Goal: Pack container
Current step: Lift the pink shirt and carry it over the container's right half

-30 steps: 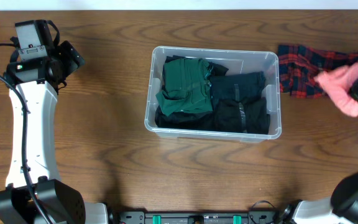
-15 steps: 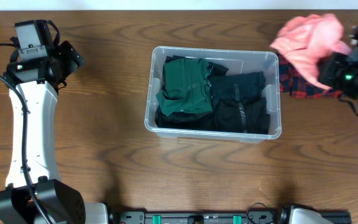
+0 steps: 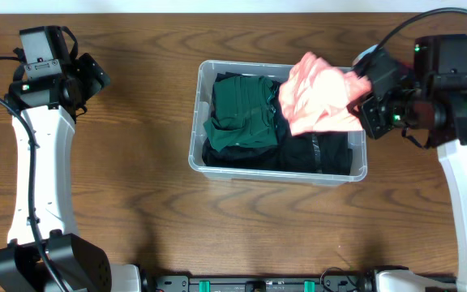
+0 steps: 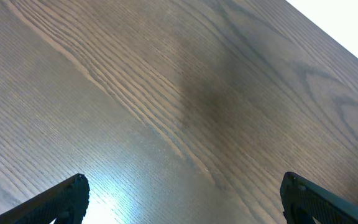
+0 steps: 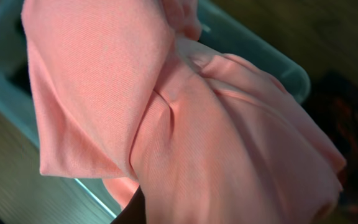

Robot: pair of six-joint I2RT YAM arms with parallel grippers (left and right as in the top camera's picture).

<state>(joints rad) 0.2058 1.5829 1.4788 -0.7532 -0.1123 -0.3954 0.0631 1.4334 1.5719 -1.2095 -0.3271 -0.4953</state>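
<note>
A wooden table (image 3: 136,186) fills the overhead view. The container (image 3: 276,173) is set at the centre of the frame, slightly above the middle, and is already well filled: a folded green garment (image 3: 237,109) is seen in its left half, and black clothes (image 3: 314,150) are packed along the lower edge and in the right half.

A pink garment (image 3: 319,101) is held bunched over the container's upper right corner, partly above the right rim. The right gripper (image 3: 362,101), at the right of the frame, is clenched on it. The jaws themselves are buried in cloth in the wrist view, but the garment is plainly carried by them.

The left gripper (image 4: 182,193) is parked at the upper left, well apart from the container, with its jaws spread wide over bare wood and nothing held.

The step in hand is judged to be the placing of the pink garment. For the next move, the cloth needs to be lowered onto the black clothes, clear of the rim, before it is released.
</note>
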